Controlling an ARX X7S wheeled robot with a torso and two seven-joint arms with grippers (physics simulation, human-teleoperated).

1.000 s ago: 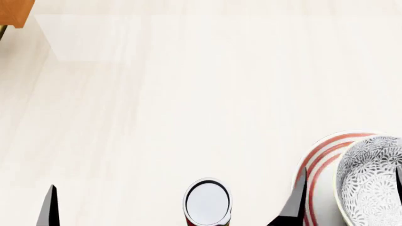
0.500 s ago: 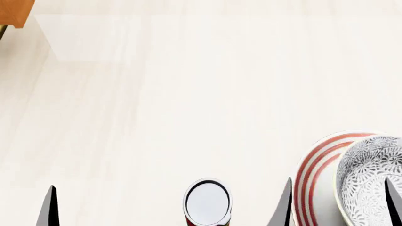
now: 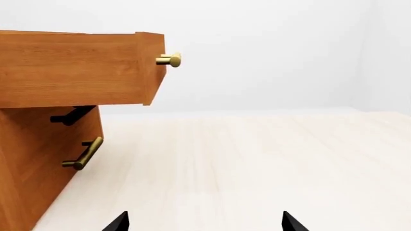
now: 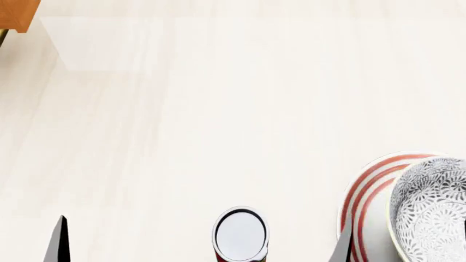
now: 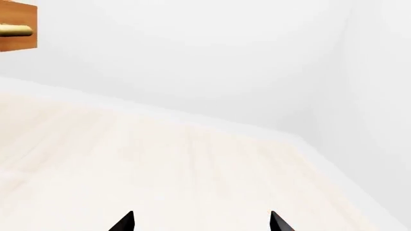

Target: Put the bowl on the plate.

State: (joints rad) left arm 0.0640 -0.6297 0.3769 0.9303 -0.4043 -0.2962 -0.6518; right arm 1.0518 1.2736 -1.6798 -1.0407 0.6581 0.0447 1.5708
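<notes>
1. Pale wood tabletop point(image 4: 218, 109) fills my head view.
2. My right gripper point(image 5: 200, 222) is spread wide, holding nothing; likewise the left gripper point(image 3: 204, 222).
3. I see the bowl point(image 4: 431, 210) sitting on the plate point(image 4: 364, 191).

pale wood table point(image 4: 218, 109) carries can point(image 4: 240, 234), plate point(image 4: 364, 202).

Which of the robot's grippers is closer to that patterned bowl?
Right. The right gripper is near the bowl on the plate; the left gripper sits far across the table.
</notes>
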